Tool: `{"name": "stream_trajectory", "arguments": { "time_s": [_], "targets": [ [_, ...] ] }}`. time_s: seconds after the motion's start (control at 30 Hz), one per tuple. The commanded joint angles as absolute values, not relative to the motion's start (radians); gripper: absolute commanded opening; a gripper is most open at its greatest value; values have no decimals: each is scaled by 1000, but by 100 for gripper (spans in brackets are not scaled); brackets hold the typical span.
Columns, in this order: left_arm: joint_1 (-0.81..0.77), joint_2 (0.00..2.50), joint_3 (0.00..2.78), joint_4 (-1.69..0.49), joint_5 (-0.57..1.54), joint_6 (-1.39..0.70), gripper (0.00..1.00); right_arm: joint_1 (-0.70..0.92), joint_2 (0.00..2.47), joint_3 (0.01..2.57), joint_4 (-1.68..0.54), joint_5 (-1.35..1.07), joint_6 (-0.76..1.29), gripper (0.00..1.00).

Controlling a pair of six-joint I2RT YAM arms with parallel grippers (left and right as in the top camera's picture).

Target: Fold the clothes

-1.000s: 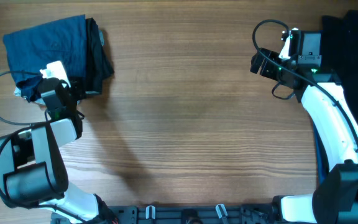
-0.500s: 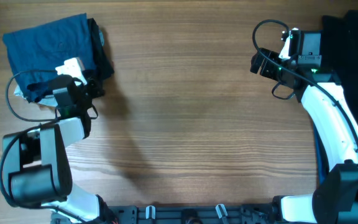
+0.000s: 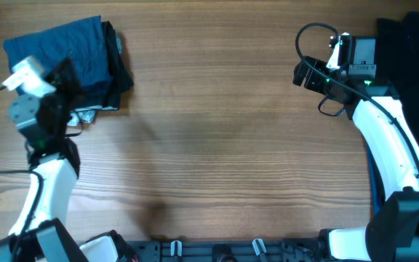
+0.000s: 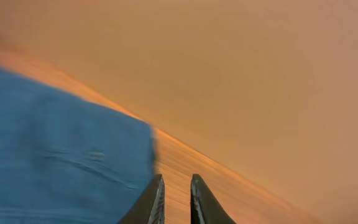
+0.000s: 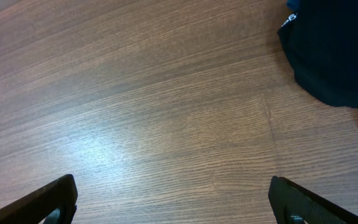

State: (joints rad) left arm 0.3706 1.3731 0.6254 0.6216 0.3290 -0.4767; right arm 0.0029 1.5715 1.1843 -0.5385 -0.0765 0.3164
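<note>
A folded blue garment [image 3: 57,47] lies on a dark garment [image 3: 118,69] at the far left of the table. In the left wrist view the blue garment [image 4: 55,155] is blurred and fills the left side. My left gripper [image 3: 65,73] hovers over the stack's near edge. Its fingers [image 4: 177,190] are almost together, with nothing between them. A black garment [image 3: 413,65] lies at the far right and also shows in the right wrist view [image 5: 334,50]. My right gripper [image 3: 302,73] is above bare wood to its left, with its jaws [image 5: 173,205] wide open and empty.
The wooden table [image 3: 224,145] spans the middle between the two piles. A black cable [image 3: 315,33] loops above the right wrist. The arm bases and a rail [image 3: 217,251] sit along the near edge.
My left arm has swung left and its wrist has turned, so it now sits at the stack's left front edge. The right arm has not moved.
</note>
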Motion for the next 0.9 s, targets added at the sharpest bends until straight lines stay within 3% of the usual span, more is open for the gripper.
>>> {"name": "stream_trajectory", "arguments": {
  "time_s": [0.0,0.1,0.23,0.33,0.47,0.6,0.7,0.87],
  "targets": [
    [457,1484,625,703,287,-532,14,-1,1581,1180,-536,-60,317,100],
    [467,1694,664,916,357,-539,15,-1,1581,1180,-536,-60,317,100],
    [474,1857,751,913,343,-570,12,-1,1581,1180,-536,-60,316,100],
    [506,1892,750,793,224,-569,11,-1,1581,1180,-536,-60,316,100],
    [532,1893,750,648,204,-469,10,-1,1581,1180,-536,-60,317,100],
    [531,1872,750,788,317,-457,7,-1,1581,1180,-536,-60,317,100],
    [529,1772,751,902,436,-580,7,-1,1581,1180,-536,-60,317,99],
    [509,1581,751,876,439,-709,11,-1,1581,1180,-536,-60,317,100]
  ]
}}
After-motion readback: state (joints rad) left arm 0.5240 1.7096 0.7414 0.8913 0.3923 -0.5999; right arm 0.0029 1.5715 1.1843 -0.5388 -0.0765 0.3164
